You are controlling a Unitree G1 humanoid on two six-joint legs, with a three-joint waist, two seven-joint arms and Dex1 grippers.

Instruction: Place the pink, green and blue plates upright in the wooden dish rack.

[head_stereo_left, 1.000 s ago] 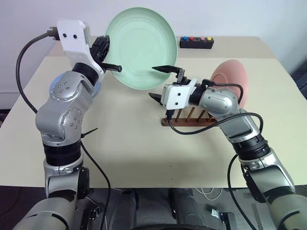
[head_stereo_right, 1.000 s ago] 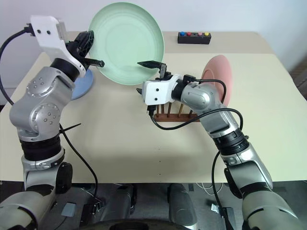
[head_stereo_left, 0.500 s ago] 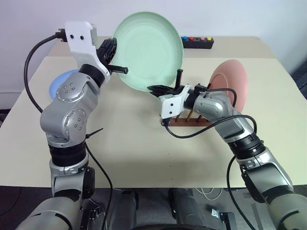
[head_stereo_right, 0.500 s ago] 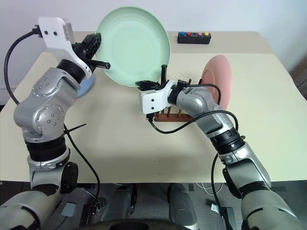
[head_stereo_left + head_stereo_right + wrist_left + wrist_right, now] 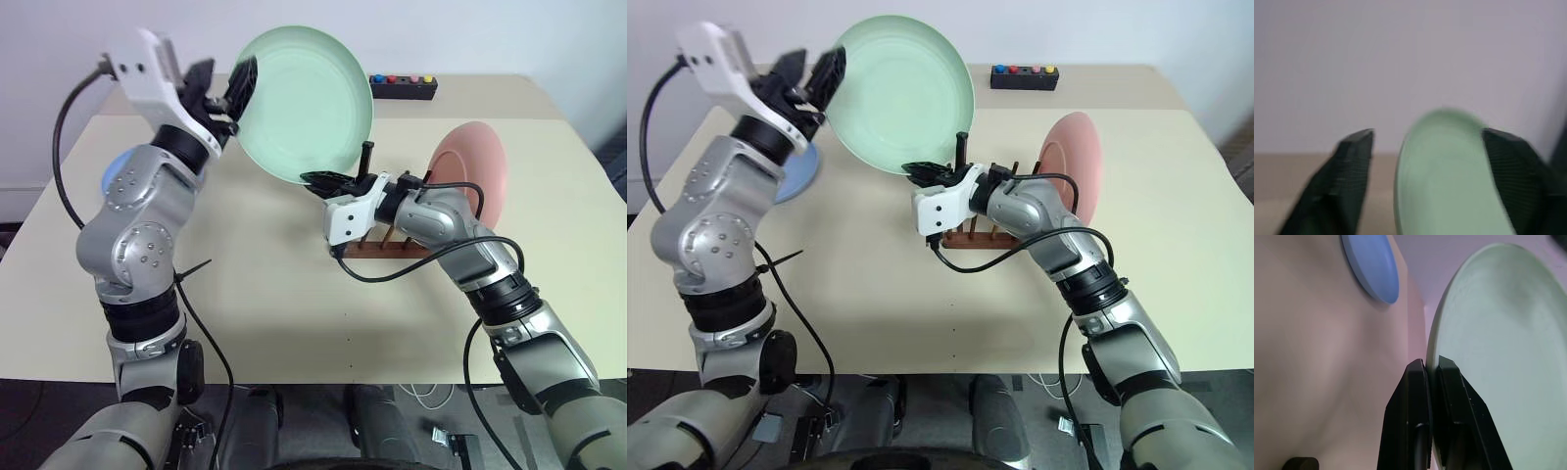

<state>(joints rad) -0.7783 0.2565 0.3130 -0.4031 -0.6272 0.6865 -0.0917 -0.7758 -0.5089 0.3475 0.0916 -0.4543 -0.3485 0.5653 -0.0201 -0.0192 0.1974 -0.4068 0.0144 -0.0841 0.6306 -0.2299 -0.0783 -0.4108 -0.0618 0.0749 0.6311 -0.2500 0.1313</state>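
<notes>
1. Since a second ago the right gripper [image 5: 315, 179], then wide open beside the plate's lower rim, has closed on that rim, and the left gripper [image 5: 223, 86], which was clamped on the plate's left edge, has let go and lifted a little.
2. The green plate [image 5: 309, 103] is held up in the air, tilted with its hollow face toward the camera, above the worktop [image 5: 274, 294] and up-left of the wooden dish rack [image 5: 384, 242].
3. The right gripper's fingers [image 5: 1418, 396] are clamped on the green plate's lower rim, one on each face; the right wrist view shows the rim pinched between them.
4. The left gripper's fingers [image 5: 1349, 166] stand apart, one on either side of the plate's left edge; the left wrist view shows the edge in the gap between them, and contact there cannot be told.
5. The pink plate [image 5: 472, 176] stands upright at the right end of the wooden dish rack, its face turned toward the left.
6. The rack sits on the worktop behind the right forearm, with a few upright pegs showing to the left of the pink plate.
7. The blue plate [image 5: 795, 174] lies flat on the worktop at the left, mostly hidden behind the left arm.
8. A small black box [image 5: 403, 86] with coloured buttons rests on the far side of the worktop, well apart from the rack.
</notes>
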